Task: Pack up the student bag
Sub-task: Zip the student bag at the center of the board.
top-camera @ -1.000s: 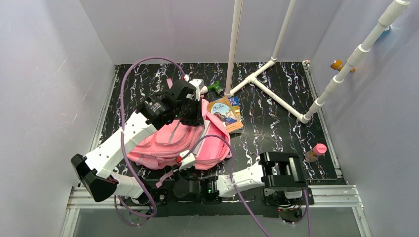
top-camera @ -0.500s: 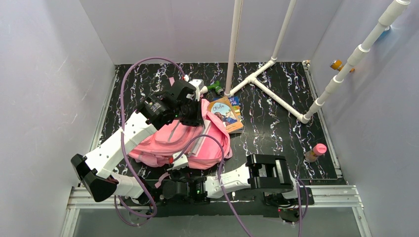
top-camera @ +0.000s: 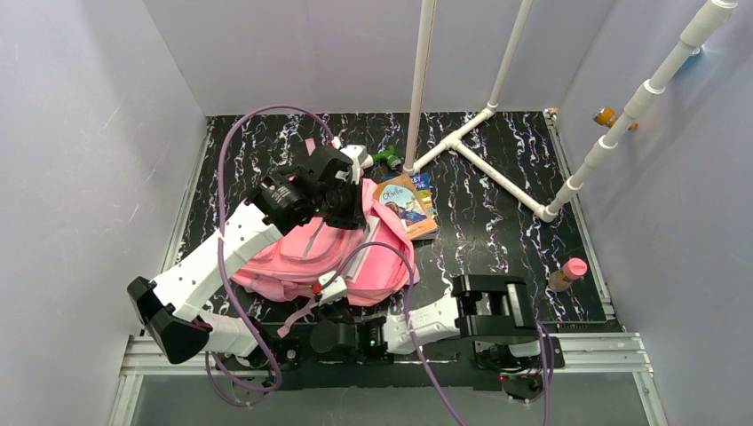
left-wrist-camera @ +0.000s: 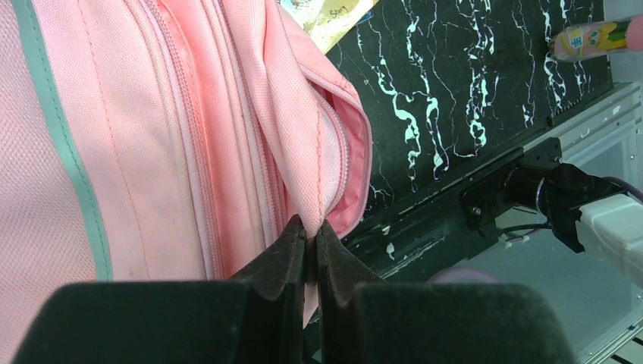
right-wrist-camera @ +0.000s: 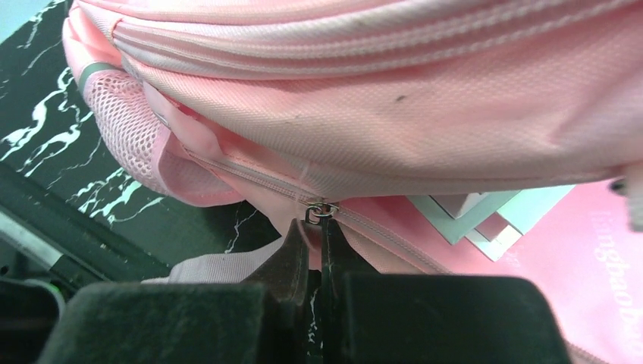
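Left tool (left-wrist-camera: 311, 235): fingers pressed together, nipping a stitched fold of pink cloth at the lip of the student bag (top-camera: 297, 257) where its mouth gapes. Right tool (right-wrist-camera: 317, 231): tips closed at the small metal zipper pull (right-wrist-camera: 321, 210), whose tab appears pinched between them.

The bag lies flat on the near-left part of the bench (top-camera: 497, 240), just ahead of the arm bases and partly under the left arm. Pale card corners (right-wrist-camera: 485, 216) show inside the open mouth.

Handling, as a judgement: light, soft and floppy. It will sag and bunch rather than keep its shape, and a tug on the zipper would likely drag the whole bag unless the far lip is anchored. Best holds are seams, piping, zipper tabs and straps; the flat panels offer little to pinch. The mesh side pocket (right-wrist-camera: 114, 144) could catch a fingertip.

Around it:
- A picture book (top-camera: 407, 202) lies just beside the bag's far-right corner.
- A green toy (top-camera: 388, 158) sits beyond that.
- A white pipe frame (top-camera: 484, 151) stands across the far right.
- A pink-capped bottle (top-camera: 568, 273) is near the right edge, well apart.

In the way: a purple cable (top-camera: 391, 253) loops over the bag's near-right corner and may snag. The left arm hides much of the bag from above.
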Controlling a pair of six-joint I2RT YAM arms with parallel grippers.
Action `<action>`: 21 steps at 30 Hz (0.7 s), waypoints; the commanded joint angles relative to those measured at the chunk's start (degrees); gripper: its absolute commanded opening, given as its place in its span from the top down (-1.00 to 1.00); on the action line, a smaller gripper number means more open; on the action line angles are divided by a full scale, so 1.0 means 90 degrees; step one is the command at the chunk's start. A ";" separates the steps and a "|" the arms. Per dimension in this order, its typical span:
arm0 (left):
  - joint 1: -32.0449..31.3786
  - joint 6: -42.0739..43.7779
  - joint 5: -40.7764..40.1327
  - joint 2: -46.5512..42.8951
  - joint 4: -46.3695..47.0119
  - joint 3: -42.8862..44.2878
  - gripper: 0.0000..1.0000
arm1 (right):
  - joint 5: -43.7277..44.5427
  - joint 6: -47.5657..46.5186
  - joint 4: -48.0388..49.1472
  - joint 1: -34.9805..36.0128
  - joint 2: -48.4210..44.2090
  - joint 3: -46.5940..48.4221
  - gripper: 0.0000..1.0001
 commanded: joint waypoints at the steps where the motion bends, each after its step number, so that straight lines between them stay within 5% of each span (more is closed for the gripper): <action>1: 0.0071 0.0208 -0.0051 -0.0362 0.0270 0.0088 1.00 | -0.0468 -0.0475 0.0988 -0.0099 -0.0663 -0.0669 0.97; 3: 0.0105 0.0299 -0.0103 -0.0376 0.0188 0.0071 1.00 | -0.0638 -0.0471 0.1117 -0.0120 -0.0800 -0.0879 0.97; 12: 0.0355 0.0630 -0.0309 -0.0748 -0.0201 -0.0335 -0.39 | -0.1251 -0.0190 0.0939 -0.0304 -0.1025 -0.1113 0.97; 21: 0.0626 -0.0301 -0.1397 -0.2579 -0.0886 -0.1809 -0.71 | -0.1394 -0.0064 0.0389 -0.0338 -0.1147 -0.1063 0.97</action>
